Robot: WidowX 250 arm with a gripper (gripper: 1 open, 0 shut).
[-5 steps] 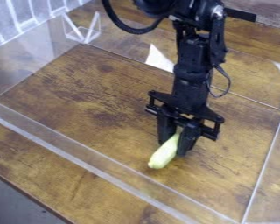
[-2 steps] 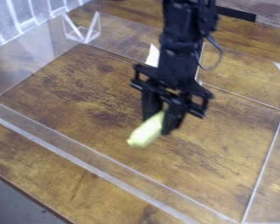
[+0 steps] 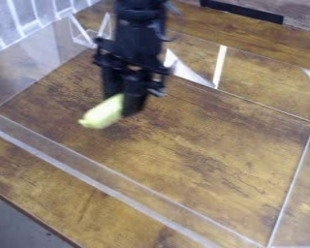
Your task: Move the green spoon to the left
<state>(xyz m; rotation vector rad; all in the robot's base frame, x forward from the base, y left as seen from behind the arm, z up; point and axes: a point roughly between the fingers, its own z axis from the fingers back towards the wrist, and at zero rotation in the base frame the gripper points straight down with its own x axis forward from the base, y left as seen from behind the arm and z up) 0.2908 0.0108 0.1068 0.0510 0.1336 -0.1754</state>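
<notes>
A brown wooden tabletop, streaked with darker grain, fills most of the view, with low transparent panels edging the work area along its near side and more of them round the other sides. White upright bars stand beyond the far left corner, a dark strip crosses the wood near the top right, and a grey patch shows past the table's edge at the bottom left. The black robot arm reaches down from the top, left of the middle of the view, and is blurred. Its gripper is closed around the green spoon, whose thick, pale yellow-green handle pokes out below the fingers, tilted down toward the lower left. The spoon appears held above the wood, in the left part of the view, inside the panels. Its metal bowl cannot be made out, and the fingertips are too blurred to tell exactly where they touch the spoon
</notes>
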